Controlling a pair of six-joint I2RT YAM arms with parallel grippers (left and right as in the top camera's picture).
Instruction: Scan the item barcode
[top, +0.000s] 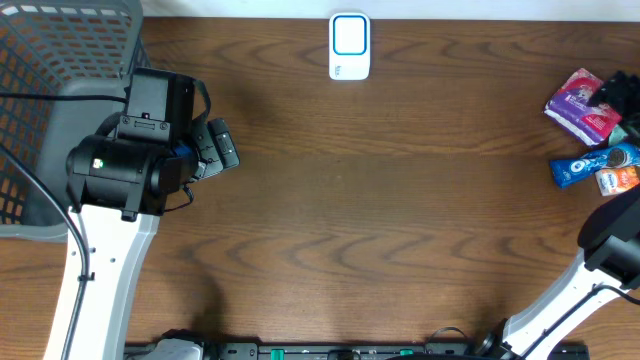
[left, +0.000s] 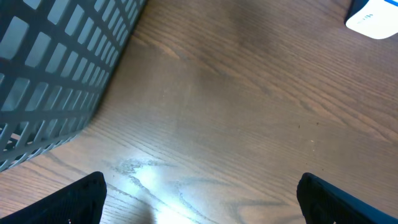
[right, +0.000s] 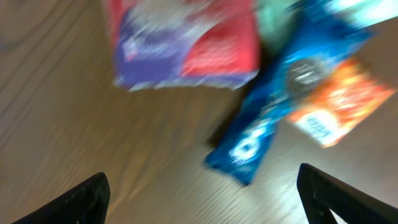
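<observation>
Several snack packets lie at the table's right edge: a purple and red one (top: 583, 105), a blue one (top: 583, 166) and an orange one (top: 619, 180). The right wrist view is blurred and shows the purple and red packet (right: 186, 43), the blue packet (right: 273, 115) and the orange packet (right: 339, 102) ahead of my right gripper (right: 205, 199). That gripper is open and holds nothing. The blue packet's tip is nearest to it. Any barcode is hidden. My left gripper (left: 202, 202) hangs open over bare wood near the basket, also empty.
A white scanner with a blue window (top: 349, 46) stands at the back centre, and its corner (left: 373, 18) shows in the left wrist view. A grey mesh basket (top: 40, 100) fills the far left. Something green (right: 280, 15) lies behind the packets.
</observation>
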